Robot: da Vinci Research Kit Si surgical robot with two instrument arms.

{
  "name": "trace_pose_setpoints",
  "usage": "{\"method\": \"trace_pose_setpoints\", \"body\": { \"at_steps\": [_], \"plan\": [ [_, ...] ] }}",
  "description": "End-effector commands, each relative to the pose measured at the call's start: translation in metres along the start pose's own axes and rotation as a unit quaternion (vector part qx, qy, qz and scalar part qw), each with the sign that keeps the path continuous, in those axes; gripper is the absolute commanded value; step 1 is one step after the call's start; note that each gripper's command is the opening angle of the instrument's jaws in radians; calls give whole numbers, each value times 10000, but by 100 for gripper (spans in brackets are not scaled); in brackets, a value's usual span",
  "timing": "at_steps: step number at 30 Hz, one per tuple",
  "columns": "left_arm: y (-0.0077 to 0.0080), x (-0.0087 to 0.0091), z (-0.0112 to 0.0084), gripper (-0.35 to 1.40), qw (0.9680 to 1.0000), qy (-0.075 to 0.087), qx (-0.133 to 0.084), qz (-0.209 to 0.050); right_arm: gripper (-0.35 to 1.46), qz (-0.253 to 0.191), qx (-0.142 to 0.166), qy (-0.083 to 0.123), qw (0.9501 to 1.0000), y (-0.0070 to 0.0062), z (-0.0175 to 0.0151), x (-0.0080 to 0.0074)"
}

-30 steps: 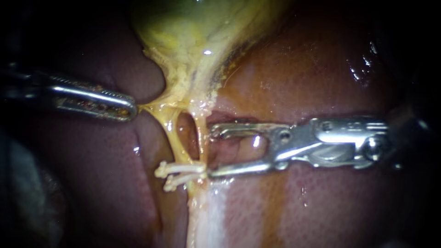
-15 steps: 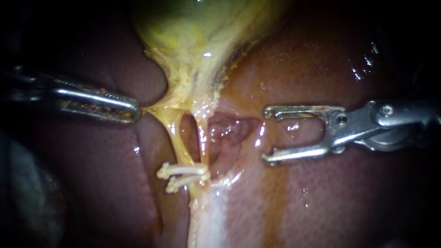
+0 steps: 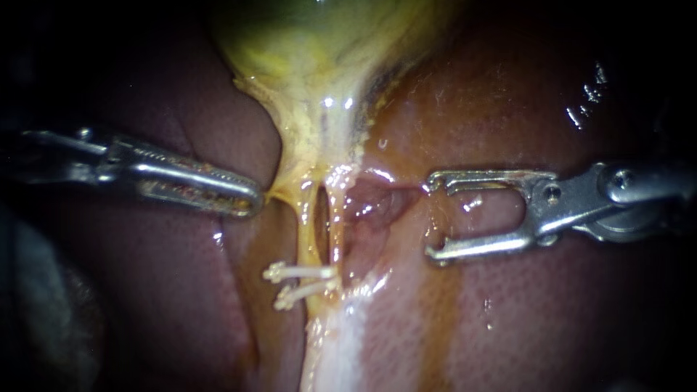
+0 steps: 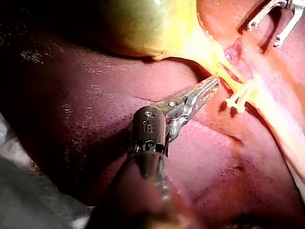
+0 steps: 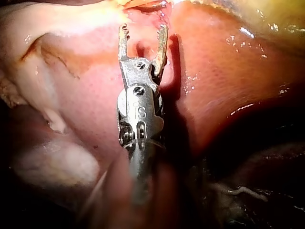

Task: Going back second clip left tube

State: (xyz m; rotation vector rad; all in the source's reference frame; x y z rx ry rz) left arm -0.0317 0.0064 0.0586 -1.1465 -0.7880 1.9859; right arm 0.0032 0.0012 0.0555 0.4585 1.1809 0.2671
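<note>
Left instrument (image 3: 247, 201) pictured with jaws closed, strand of yellow tissue (image 3: 279, 192) below gallbladder (image 3: 312, 58) pinched at tip. Right instrument (image 3: 433, 218) held over liver (image 3: 566, 312), jaws spread wide, nothing gripped, clear of both tubes. Two pale clips (image 3: 301, 271) seen low on left tube (image 3: 305, 232), beside right tube (image 3: 336, 232).

The left instrument (image 3: 250, 203) had its jaws closed on the yellow tissue (image 3: 282, 192) just below the gallbladder (image 3: 312, 65). Two white clips (image 3: 301, 271) lay close together across the left tube (image 3: 306, 232). The right instrument (image 3: 433, 218) hung over the liver (image 3: 508, 312) with its jaws apart, holding nothing, beside the tubes but not touching them.
</note>
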Motion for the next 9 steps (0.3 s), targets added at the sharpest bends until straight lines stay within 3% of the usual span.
{"method": "trace_pose_setpoints", "body": {
  "at_steps": [1, 9],
  "plan": [
    [0, 0, 1, -35, 10000, -1, -5, 4, 50, -1, 6, -2, 10000, 0, 0, -1],
    [0, -1, 0, -35, 10000, -5, -12, 6, 50, -1, 36, -3, 10000, -2, 1, 0]
  ]
}}
